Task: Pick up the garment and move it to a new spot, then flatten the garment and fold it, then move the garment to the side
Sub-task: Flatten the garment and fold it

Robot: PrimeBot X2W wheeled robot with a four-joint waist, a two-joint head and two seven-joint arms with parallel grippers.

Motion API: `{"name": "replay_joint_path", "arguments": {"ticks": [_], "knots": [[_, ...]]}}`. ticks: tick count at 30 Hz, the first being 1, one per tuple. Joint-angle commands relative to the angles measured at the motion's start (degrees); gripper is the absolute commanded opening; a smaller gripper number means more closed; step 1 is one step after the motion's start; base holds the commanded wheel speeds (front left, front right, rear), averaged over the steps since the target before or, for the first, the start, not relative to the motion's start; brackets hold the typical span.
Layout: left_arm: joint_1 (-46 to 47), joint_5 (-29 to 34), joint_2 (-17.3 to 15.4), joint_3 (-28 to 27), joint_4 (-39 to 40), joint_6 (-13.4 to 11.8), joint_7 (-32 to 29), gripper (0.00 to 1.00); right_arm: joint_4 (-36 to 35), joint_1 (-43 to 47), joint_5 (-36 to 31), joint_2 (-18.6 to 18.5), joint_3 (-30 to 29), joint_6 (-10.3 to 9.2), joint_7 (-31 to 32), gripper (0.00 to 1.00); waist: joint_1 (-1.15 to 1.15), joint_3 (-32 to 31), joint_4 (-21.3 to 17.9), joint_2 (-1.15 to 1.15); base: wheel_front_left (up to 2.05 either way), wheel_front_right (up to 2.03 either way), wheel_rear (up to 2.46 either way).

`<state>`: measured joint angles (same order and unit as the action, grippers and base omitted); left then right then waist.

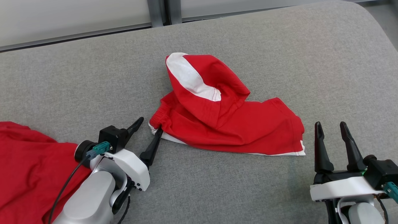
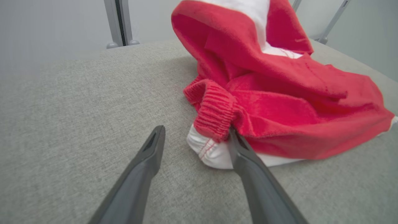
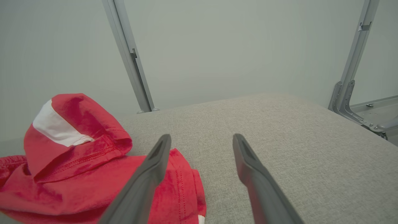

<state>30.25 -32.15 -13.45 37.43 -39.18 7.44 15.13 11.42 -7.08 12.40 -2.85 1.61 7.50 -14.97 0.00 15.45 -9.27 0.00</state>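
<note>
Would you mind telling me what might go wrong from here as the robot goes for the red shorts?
1. The left fingers stand open with one tip against the waistband corner and the other over bare cushion; closing may pinch only the edge and slip.
2. The shorts lie bunched, one leg flopped over; lifting by a corner may leave them twisted.
3. The left forearm passes over another red cloth, which could get dragged along.

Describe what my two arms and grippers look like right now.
The left gripper and right gripper match: two long, dark, tapering fingers on a white housing, with a black wrist camera block carrying a teal connector. A black cable runs back along the left silver-grey forearm.
</note>
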Motion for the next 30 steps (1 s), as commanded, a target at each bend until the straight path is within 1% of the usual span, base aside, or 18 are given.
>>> {"name": "replay_joint_path", "arguments": {"ticks": [1, 2, 3, 4, 5, 7, 12, 16, 19, 24, 30], "knots": [[1.17, -0.42, -0.26, 0.36, -0.35, 0.07, 0.03, 1.0, 0.08, -0.48, -0.04, -0.08, -0.03, -0.02, -0.34, 1.0, 0.0, 0.16, -0.15, 0.0, 0.0, 0.0, 0.0], [1.3, -0.85, -0.33, 0.78, -0.68, 0.07, 0.03, 0.76, 0.24, -0.51, 0.12, -0.08, 0.06, -0.02, -0.34, 1.0, 0.0, 0.24, -0.21, 0.0, 0.0, 0.0, 0.0], [1.43, -1.1, -0.41, 1.3, -1.01, 0.07, 0.03, 0.4, 0.6, -0.46, 0.3, -0.08, 0.25, -0.02, -0.34, 1.0, 0.0, 0.31, -0.24, 0.0, 0.0, 0.0, 0.0], [1.63, -1.44, -0.48, 1.79, -1.25, 0.07, 0.03, 0.09, 1.14, -0.36, 0.47, -0.07, 0.46, -0.02, -0.34, 1.0, 0.0, 0.37, -0.24, 0.0, 0.0, 0.0, 0.0], [1.91, -1.69, -0.55, 2.21, -1.31, 0.07, 0.03, 0.0, 1.8, -0.27, 0.58, -0.08, 0.8, -0.02, -0.34, 1.0, 0.0, 0.43, -0.21, 0.0, 0.0, 0.0, 0.0], [2.39, -2.3, -0.74, 2.92, -1.16, 0.07, 0.03, 0.0, 3.83, -0.04, 0.78, -0.09, 1.54, -0.02, -0.34, 1.0, 0.0, 0.44, -0.1, 0.0, 0.0, 0.0, 0.0], [1.9, -2.29, -1.11, 0.87, 0.86, 0.07, 0.03, 0.0, 9.7, -1.25, 1.14, -0.1, 2.44, -0.02, -0.23, 1.0, 0.0, 0.07, 0.52, 0.0, 0.0, 0.0, 0.0], [0.37, -1.36, -1.03, -0.2, 2.75, 0.07, 0.03, 0.0, 14.39, -2.6, 3.57, -0.07, 3.55, -0.01, 1.34, 1.0, 0.0, -0.45, 1.39, 0.0, 0.0, 0.0, 0.0], [-0.27, -0.94, -0.47, -1.01, 4.02, 0.07, 0.03, 0.0, 17.43, -3.62, 4.79, -0.07, 5.6, -0.02, 2.88, 1.0, 0.0, -0.65, 2.27, 0.0, 0.0, 0.0, 0.0], [-0.64, -0.28, -0.02, -1.95, 4.44, 0.07, 0.03, 0.0, 19.81, -3.99, 5.88, -0.12, 7.99, -0.02, 4.02, 1.0, 0.0, -0.72, 2.92, 0.0, 0.0, 0.0, 0.0], [-0.99, 0.65, 0.49, -3.04, 4.59, 0.07, 0.03, 0.0, 21.69, -3.53, 4.66, 0.08, 9.9, -0.01, 5.28, 1.0, 0.0, -0.82, 3.25, 0.0, 0.0, 0.0, 0.0]]}}
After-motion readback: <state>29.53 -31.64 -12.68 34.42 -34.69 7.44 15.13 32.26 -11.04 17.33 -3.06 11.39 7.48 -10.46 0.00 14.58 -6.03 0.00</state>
